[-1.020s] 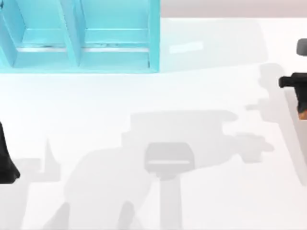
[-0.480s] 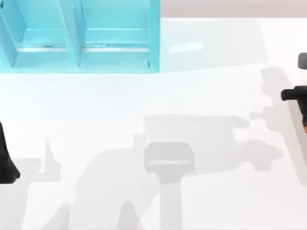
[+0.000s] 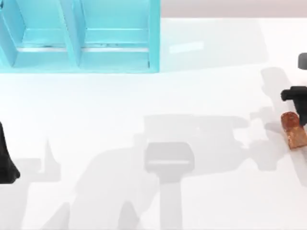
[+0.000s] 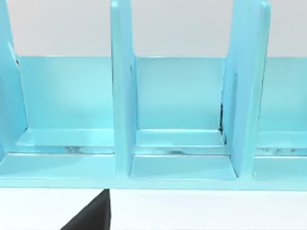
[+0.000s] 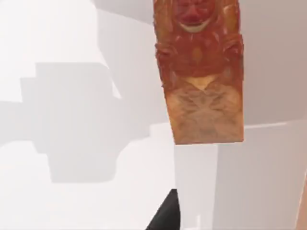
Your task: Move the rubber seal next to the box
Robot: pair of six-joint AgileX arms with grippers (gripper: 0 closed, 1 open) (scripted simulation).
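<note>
Right gripper (image 3: 301, 103) sits at the table's (image 3: 144, 96) right edge, dark and partly cut off, so I cannot tell how wide it stands or whether it grips anything. Just beside it lies the rubber seal (image 3: 293, 129), its long axis running away from the gripper and slightly rightward. Left arm (image 3: 5, 158) is parked at the left edge, facing the turquoise box (image 3: 81, 43).
</note>
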